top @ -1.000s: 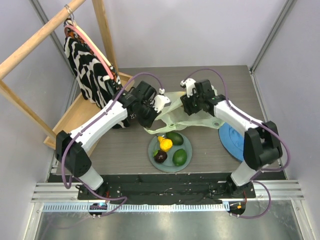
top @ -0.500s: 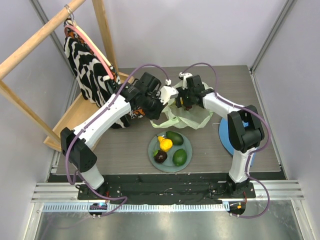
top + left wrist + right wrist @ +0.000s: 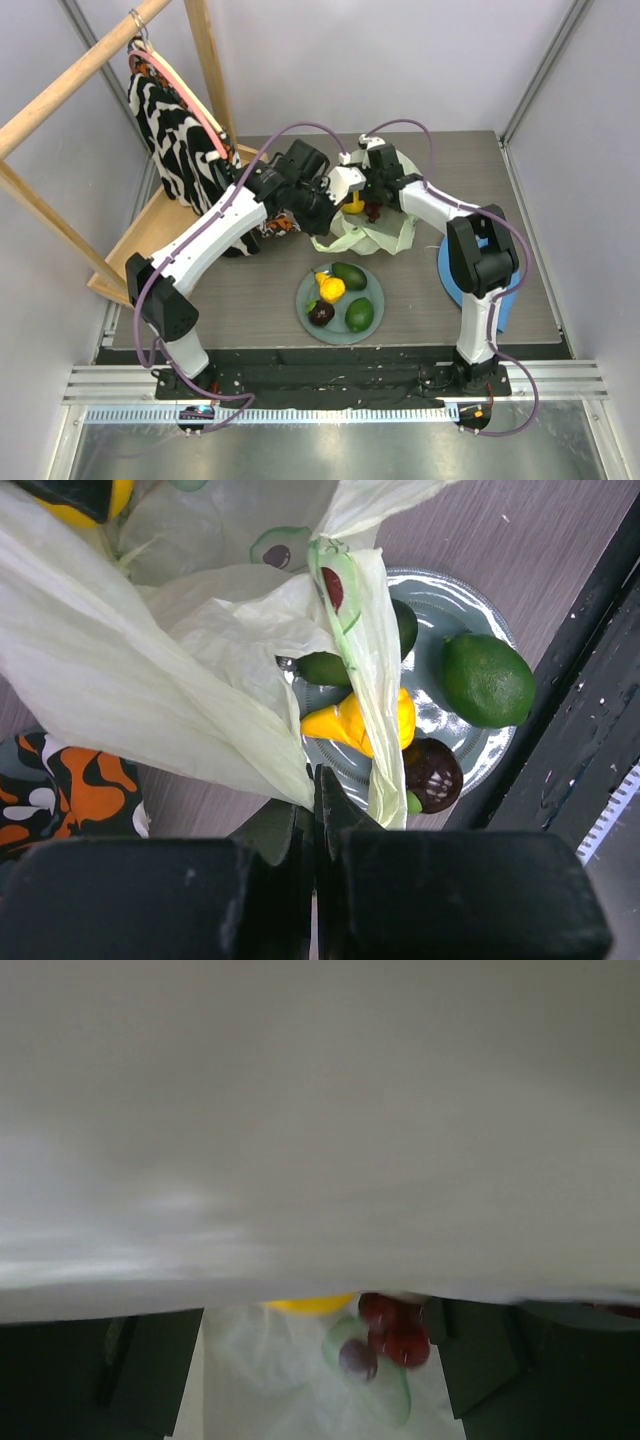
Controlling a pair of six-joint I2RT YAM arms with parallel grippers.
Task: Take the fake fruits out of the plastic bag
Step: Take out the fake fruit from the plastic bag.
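Observation:
The plastic bag point(image 3: 372, 237) lies crumpled behind the plate point(image 3: 374, 291), its mouth held up. My left gripper point(image 3: 334, 190) is shut on the bag's edge point(image 3: 230, 730); its jaws point(image 3: 316, 780) pinch the film. My right gripper point(image 3: 371, 193) reaches into the bag, open, with its fingers point(image 3: 150, 1370) wide apart. Ahead of it lie a dark-red grape bunch point(image 3: 395, 1335) and a yellow fruit point(image 3: 310, 1305), both still in the bag point(image 3: 300, 1110). On the plate point(image 3: 455, 725) sit a lime point(image 3: 487, 678), a yellow-orange fruit point(image 3: 345, 722), a dark purple one point(image 3: 432, 773) and a dark green one point(image 3: 349, 275).
A blue cloth hat point(image 3: 468, 285) lies right of the plate, partly under my right arm. A wooden rack point(image 3: 150, 235) with a zebra-striped cloth point(image 3: 180, 130) stands at the back left. An orange-patterned cloth point(image 3: 60, 780) lies beside the bag.
My right gripper let go of the bag, opened wide and moved left into the bag's mouth. My left gripper carried the bag's edge back and right; the bag went from stretched to bunched.

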